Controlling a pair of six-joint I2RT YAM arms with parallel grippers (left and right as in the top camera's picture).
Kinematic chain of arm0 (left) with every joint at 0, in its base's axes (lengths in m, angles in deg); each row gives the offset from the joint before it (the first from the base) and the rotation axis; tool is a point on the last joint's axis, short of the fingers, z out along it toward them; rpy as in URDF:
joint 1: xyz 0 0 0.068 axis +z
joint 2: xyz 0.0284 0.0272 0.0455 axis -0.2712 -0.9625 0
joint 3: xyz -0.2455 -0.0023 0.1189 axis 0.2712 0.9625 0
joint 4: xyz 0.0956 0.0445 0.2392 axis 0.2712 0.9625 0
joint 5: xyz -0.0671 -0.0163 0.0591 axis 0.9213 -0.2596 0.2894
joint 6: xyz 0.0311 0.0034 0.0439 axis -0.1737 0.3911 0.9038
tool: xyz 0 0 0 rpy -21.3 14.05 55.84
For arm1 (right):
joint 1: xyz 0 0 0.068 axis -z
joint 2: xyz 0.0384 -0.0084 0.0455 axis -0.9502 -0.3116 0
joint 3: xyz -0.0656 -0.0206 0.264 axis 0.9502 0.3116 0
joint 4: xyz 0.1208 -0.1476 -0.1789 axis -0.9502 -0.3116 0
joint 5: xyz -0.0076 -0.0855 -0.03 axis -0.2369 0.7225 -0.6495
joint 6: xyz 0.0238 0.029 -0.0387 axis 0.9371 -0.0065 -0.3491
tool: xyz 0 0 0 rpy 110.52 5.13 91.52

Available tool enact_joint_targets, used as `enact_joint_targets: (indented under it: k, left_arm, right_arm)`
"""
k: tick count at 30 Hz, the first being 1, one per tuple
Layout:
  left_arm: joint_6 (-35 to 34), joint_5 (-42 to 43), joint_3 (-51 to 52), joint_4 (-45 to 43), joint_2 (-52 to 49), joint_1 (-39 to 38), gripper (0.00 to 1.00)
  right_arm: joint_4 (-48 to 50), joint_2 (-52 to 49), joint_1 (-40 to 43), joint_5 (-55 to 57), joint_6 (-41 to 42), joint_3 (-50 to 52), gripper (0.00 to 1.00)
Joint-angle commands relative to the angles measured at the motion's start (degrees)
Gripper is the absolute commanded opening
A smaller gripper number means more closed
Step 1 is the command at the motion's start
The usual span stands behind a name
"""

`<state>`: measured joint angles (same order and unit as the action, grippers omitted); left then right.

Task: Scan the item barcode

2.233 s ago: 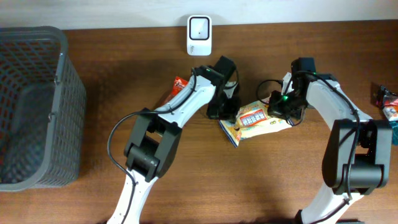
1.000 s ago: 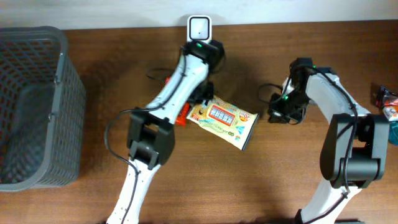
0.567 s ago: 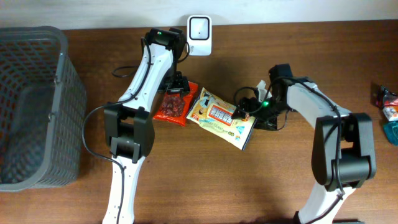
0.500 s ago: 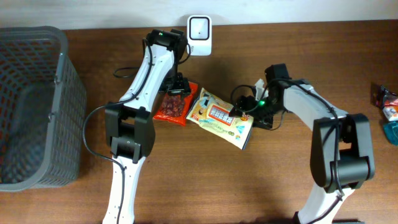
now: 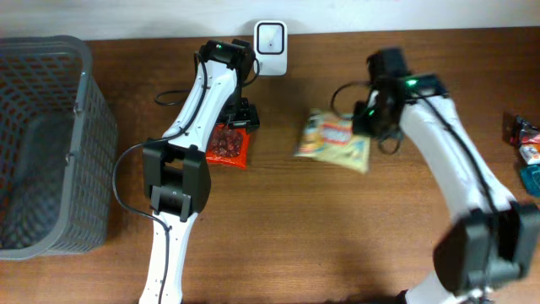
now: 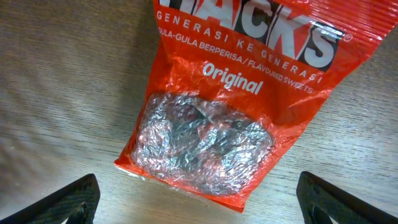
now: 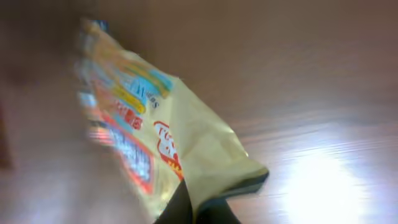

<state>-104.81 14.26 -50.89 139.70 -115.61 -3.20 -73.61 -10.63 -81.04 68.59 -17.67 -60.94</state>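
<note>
Probably the yellow snack packet (image 5: 336, 139) is light, limp and slick; it hangs over the table (image 5: 337, 236), right of the scanner (image 5: 270, 37), right fingers (image 7: 180, 208) pinching one sealed edge, its firmest hold. Left fingers (image 6: 71, 200) stand spread above the red candy bag (image 6: 217, 124)

We see the left arm (image 5: 198, 105) rising from the bottom edge of the overhead view. It bends at an elbow left of centre, then stretches to the upper middle, where its wrist folds back so the left gripper (image 5: 239, 116) points down. Its jaws stand wide apart — in the wrist view only the two fingertips (image 6: 78, 198) show, at the bottom corners. The right arm (image 5: 443, 148) slants from the lower right to the upper middle-right, blurred. The right gripper (image 5: 364, 118) is clamped on a corner of the yellow snack packet (image 5: 337, 142).
</note>
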Motion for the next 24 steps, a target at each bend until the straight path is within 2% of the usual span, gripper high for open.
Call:
enact_joint_targets:
  k: [1,3,9,13,17,18,19,20,21,22,23,24]
  left_arm:
    - [0.33,-0.46,0.39,-0.07,1.7,-0.13,0.99]
    - [0.33,-0.48,0.39,0.13,1.7,-0.11,0.99]
    - [0.35,-0.48,0.39,0.13,1.7,-0.11,0.99]
    - [0.33,-0.48,0.39,0.09,1.7,-0.11,0.99]
    - [0.35,-0.5,0.39,0.13,1.7,-0.09,0.99]
    - [0.35,-0.79,0.39,0.15,1.7,0.0,0.99]
    - [0.37,-1.99,0.39,0.37,1.7,0.0,0.99]
    - [0.37,-3.67,0.37,1.22,1.73,0.07,0.99]
    - [0.37,-3.87,0.37,1.97,1.75,0.17,0.99]
    - [0.37,-3.85,0.37,2.91,1.75,0.44,0.99]
    - [0.37,-3.82,0.37,3.23,1.75,0.59,0.99]
    - [0.39,-3.85,0.37,3.58,1.75,0.7,0.99]
  right_arm:
    - [-4.57,5.4,-3.28,28.59,5.35,-4.52,0.04]
    - [-8.2,4.42,-3.93,36.0,10.45,-4.46,0.04]
    - [-11.23,-7.15,-5.11,36.61,11.76,-3.63,0.04]
    - [-11.23,-14.19,-11.17,30.18,14.29,-3.63,0.04]
    - [-6.56,-14.34,-19.96,25.38,14.29,-4.74,0.04]
    - [-5.38,-14.34,-21.57,22.6,14.29,-4.85,0.09]
    - [-4.13,-14.34,-22.47,19.41,14.27,-4.85,0.39]
    - [-2.8,-14.34,-22.67,14.78,14.21,-4.85,0.58]
    - [-1.68,-14.34,-22.6,10.29,12.79,-4.9,0.63]
    - [-0.07,-14.34,-22.12,1.9,8.02,-5.49,0.82]
    - [-0.04,-14.34,-21.73,-1.4,6.12,-6.14,0.88]
    - [-0.39,-14.34,-21.09,-3.85,4.33,-6.97,0.89]
